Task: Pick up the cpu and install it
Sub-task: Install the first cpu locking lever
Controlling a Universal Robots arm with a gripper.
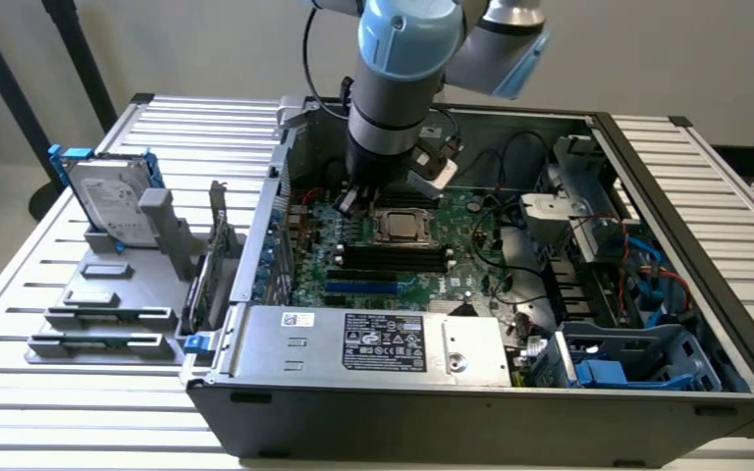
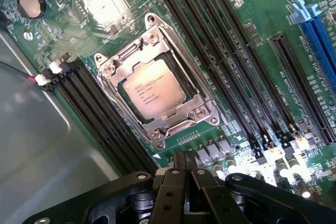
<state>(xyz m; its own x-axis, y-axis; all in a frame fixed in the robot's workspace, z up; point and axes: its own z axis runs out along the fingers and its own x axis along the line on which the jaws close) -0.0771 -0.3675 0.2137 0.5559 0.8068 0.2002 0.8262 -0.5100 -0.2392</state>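
Observation:
The cpu (image 2: 151,87), a small square chip with a pale silver top, lies flat inside the metal socket frame (image 2: 195,113) on the green motherboard (image 2: 247,3). In the exterior view the cpu (image 1: 401,226) sits in the middle of the board inside the open computer case (image 1: 482,402). My gripper (image 2: 185,162) hovers above the board just beside the socket, its black fingers (image 2: 179,160) pressed together and shut with nothing between them. The arm (image 1: 397,78) reaches down into the case over the socket.
Black memory slots (image 2: 220,51) flank the socket and a blue slot (image 2: 320,40) runs beside them. A power supply (image 1: 377,341) lies along the case front. A grey rack (image 1: 115,294) with a silver hard drive (image 1: 109,201) stands on the table at the exterior view's left.

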